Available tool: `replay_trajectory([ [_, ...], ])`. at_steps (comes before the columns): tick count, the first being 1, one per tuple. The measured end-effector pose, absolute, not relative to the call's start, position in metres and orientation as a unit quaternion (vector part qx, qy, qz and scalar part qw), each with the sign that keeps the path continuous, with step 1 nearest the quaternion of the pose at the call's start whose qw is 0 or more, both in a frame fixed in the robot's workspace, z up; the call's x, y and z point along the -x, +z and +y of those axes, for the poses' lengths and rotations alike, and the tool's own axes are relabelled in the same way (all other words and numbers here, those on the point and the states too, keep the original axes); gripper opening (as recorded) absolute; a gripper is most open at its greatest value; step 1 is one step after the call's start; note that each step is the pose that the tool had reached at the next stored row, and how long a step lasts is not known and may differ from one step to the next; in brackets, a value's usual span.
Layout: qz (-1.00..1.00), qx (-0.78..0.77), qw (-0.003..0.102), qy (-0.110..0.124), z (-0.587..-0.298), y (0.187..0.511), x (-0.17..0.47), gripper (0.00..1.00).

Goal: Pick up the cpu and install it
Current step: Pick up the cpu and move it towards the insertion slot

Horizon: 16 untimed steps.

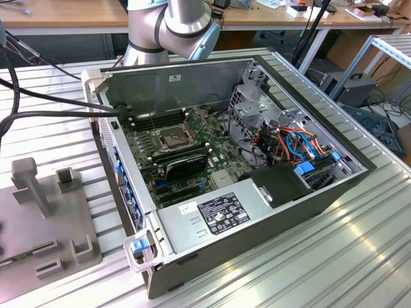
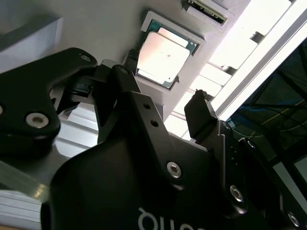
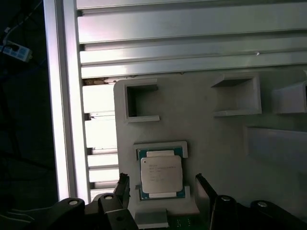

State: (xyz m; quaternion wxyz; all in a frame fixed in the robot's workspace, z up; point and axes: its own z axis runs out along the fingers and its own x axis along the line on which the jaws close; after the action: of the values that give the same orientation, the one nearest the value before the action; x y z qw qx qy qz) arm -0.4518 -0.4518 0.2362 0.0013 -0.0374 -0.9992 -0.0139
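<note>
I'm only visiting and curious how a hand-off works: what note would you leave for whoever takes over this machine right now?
State of the gripper: fingers open, one on either side of the cpu, holding nothing.
Where things are: the cpu lies flat in its recess on the grey holder plate, outside the computer case.
Done: the gripper is lined up on the cpu.
Left: the cpu is not yet lifted, and not yet in the socket on the green motherboard.
</note>
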Motion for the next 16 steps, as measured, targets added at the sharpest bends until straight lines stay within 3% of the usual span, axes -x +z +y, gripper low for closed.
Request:
replay_trajectory([
  [16, -0.999, 0.037, 0.001, -0.014, -0.4518, 0.2304, 0.4518, 0.66],
])
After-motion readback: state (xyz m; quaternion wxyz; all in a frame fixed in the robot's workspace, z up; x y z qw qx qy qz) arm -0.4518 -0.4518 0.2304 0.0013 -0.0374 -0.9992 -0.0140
